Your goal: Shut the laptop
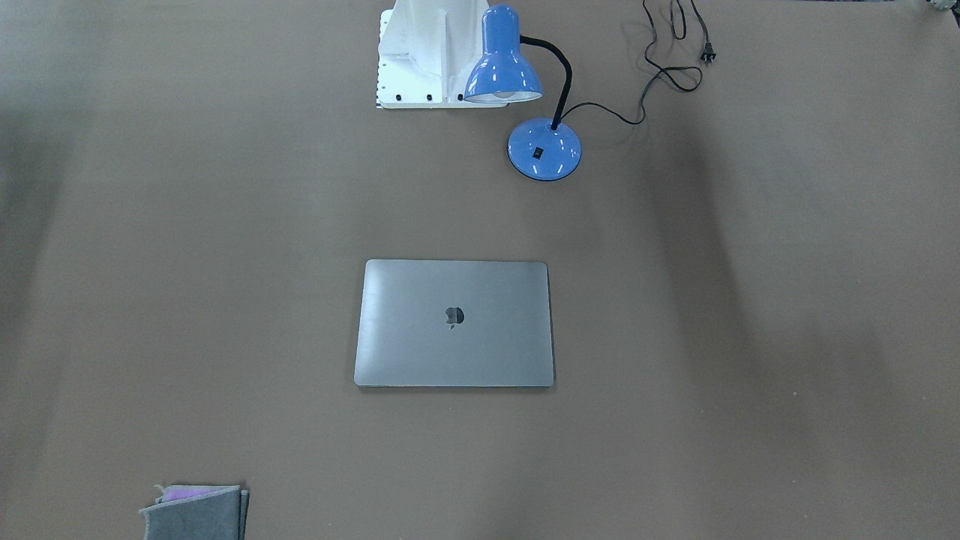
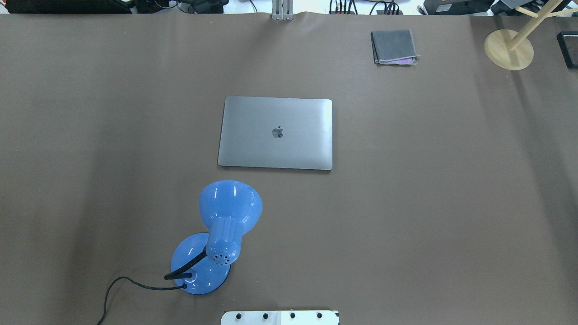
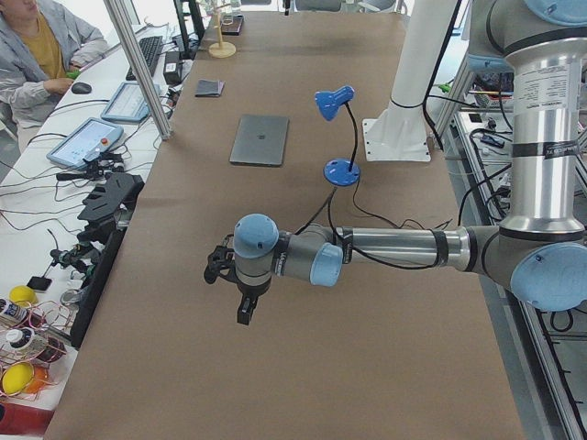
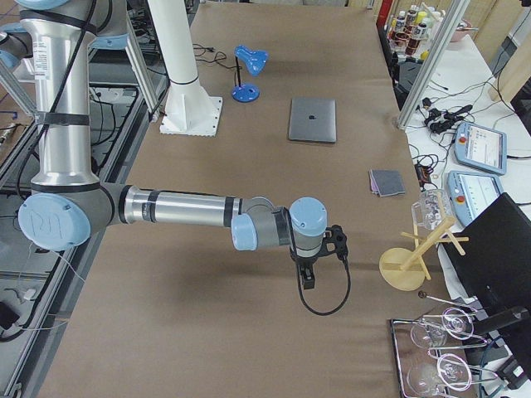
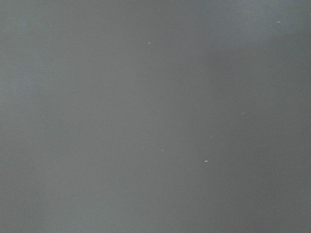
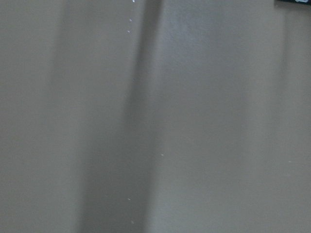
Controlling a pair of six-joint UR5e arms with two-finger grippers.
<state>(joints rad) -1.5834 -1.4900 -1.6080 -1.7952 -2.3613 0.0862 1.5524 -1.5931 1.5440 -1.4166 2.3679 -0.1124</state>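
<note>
left gripper: points straight down, hanging above the bare table cover near the table's left end; finger spacing cannot be told from the side view. right gripper: same downward attitude above the cover near the table's right end, with a black cable looped beneath the wrist; finger spacing likewise cannot be told. each wrist camera shows plain cover, the right one also a dark object's edge at its top right corner. each forearm runs level out from the robot's side, the upper arm standing vertical at the table's edge. the laptop lies at mid-table, well apart from both grippers, lid shut flat on its base. the only mark on the lid is a dark apple logo. all four laptop edges are free, with open cover on every side. a blue desk lamp stands near the laptop's robot-side edge, toward the robot's left, not touching it; its black cord lies loose, unplugged. a folded grey cloth and a wooden stand sit at the far right.
</note>
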